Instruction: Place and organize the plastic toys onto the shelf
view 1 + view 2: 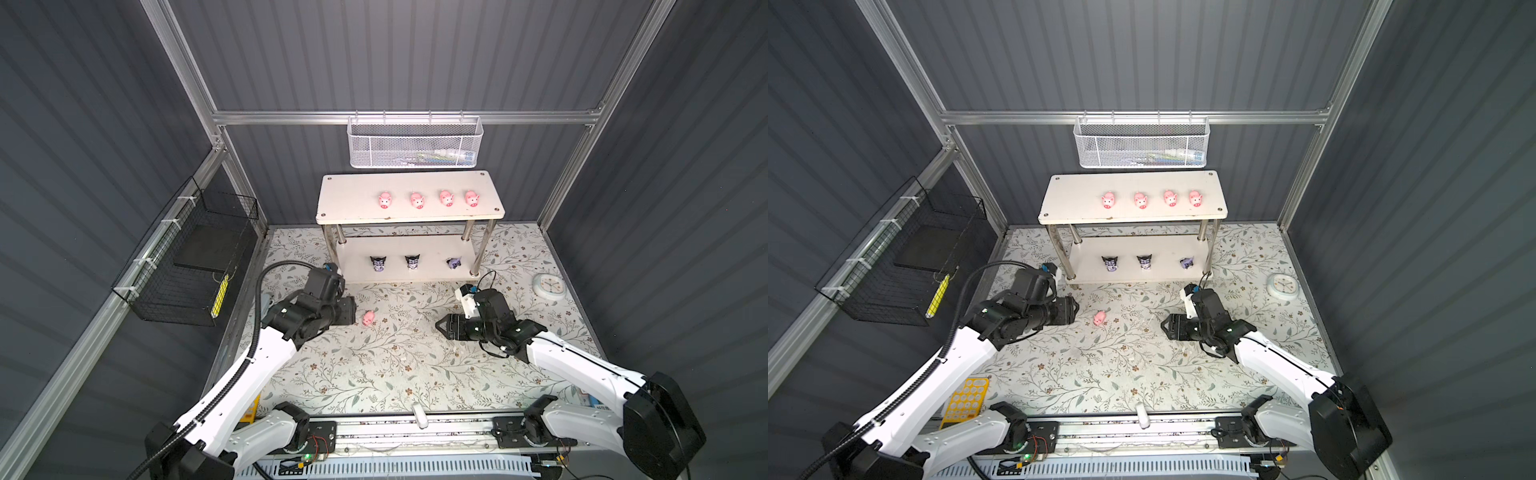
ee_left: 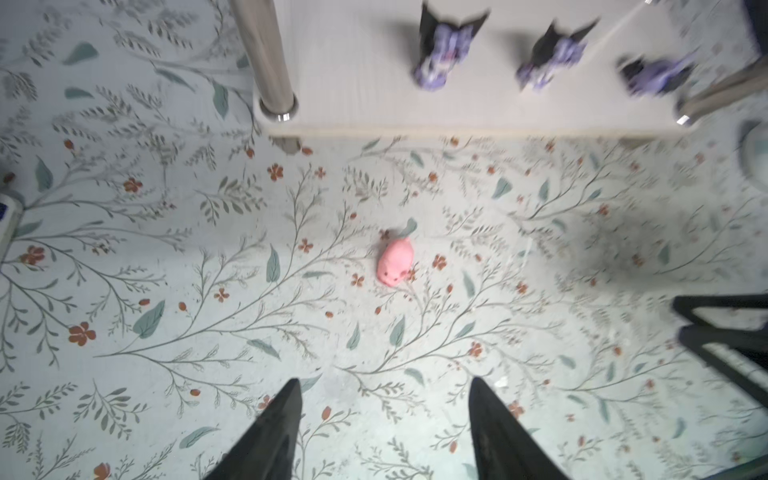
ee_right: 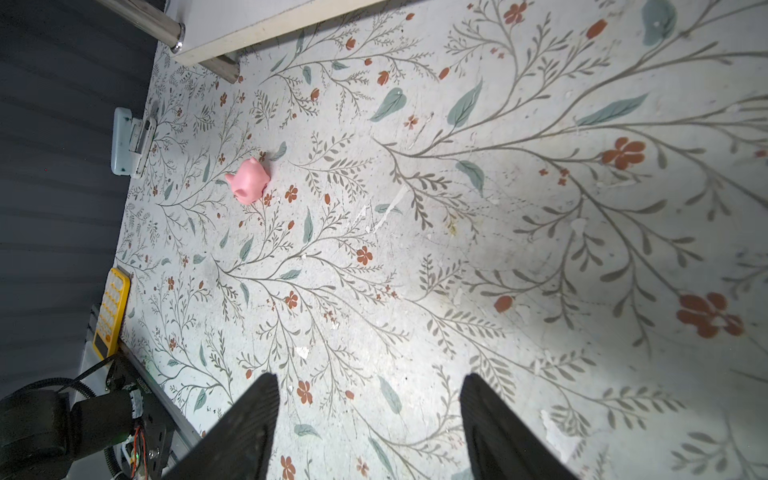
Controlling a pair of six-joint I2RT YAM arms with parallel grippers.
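The shelf (image 1: 349, 199) stands at the back, with several pink pigs (image 1: 417, 201) in a row on its top board. On the lower board are three black-and-purple figures (image 1: 378, 263); the rightmost (image 1: 454, 262) looks tipped over. One more pink pig (image 1: 368, 318) (image 1: 1099, 318) (image 2: 395, 262) (image 3: 248, 180) rests on the floral mat in front of the shelf. My left gripper (image 1: 354, 311) (image 2: 384, 380) is open and empty, just left of this pig and not touching it. My right gripper (image 1: 438, 326) (image 3: 370, 376) is open and empty, well to the pig's right.
A white mesh basket (image 1: 413, 143) hangs above the shelf and a black wire basket (image 1: 187, 266) on the left wall. A round white dial (image 1: 549, 286) lies at the right of the mat. A yellow stencil (image 1: 967, 399) lies at the front left.
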